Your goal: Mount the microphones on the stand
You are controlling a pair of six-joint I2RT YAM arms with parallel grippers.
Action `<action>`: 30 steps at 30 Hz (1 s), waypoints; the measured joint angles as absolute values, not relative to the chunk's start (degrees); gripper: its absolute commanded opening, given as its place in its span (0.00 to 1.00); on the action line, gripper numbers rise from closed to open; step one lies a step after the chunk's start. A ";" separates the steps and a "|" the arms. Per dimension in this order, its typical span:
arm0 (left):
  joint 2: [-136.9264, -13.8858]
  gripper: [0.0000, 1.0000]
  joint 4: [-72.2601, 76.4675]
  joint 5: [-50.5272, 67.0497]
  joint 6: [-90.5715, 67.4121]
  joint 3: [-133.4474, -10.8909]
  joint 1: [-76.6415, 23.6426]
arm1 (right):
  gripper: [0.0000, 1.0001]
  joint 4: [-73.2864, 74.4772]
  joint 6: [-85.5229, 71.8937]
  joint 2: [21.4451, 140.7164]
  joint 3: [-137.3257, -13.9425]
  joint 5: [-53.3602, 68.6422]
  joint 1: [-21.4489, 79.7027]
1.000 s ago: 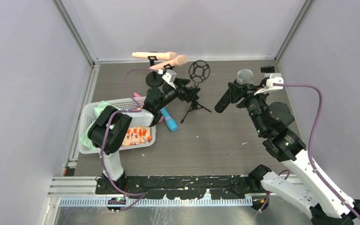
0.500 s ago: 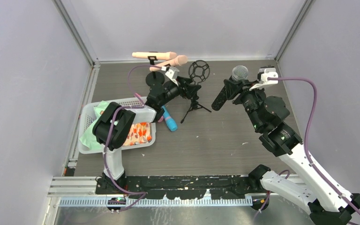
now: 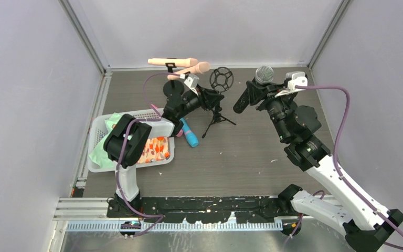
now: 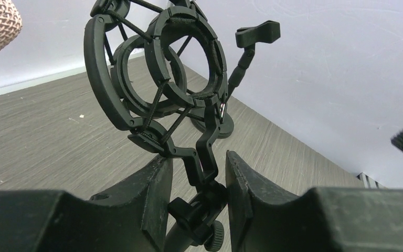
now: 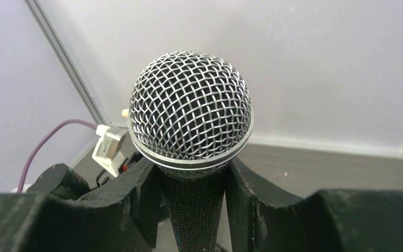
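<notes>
The right hand [image 5: 194,181] has carried the black microphone [image 5: 191,105] back and left. The left hand [image 4: 197,178] has closed around the stand [image 4: 204,157].

The grey table [image 3: 252,157] carries a white basket [image 3: 136,114], blue microphone [image 3: 190,137] and tripod stand [image 3: 218,118].

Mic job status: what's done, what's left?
Done, it seems: two peach microphones sit raised on a stand at the back. In hand: the right gripper grips the black microphone near the ring mount, whose stem the left gripper straddles. Left: seat the black one, then the blue microphone lying on the table.
</notes>
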State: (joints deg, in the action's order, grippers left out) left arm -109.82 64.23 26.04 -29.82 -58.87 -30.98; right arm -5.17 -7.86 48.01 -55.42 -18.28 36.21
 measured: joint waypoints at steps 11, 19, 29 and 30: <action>-109.69 0.01 69.23 22.96 -32.36 -55.66 -31.11 | 0.00 -23.42 5.04 62.39 -56.12 -9.91 36.21; -108.88 0.01 69.45 22.04 -32.58 -54.57 -31.40 | 0.01 -26.94 9.43 71.72 -64.12 -3.88 36.21; -108.66 0.01 69.36 22.41 -32.60 -54.41 -31.55 | 0.01 -29.52 12.12 77.03 -69.34 -1.50 36.21; -108.64 0.01 69.34 22.59 -32.60 -54.41 -31.55 | 0.01 -29.45 12.40 77.45 -69.34 -1.39 36.21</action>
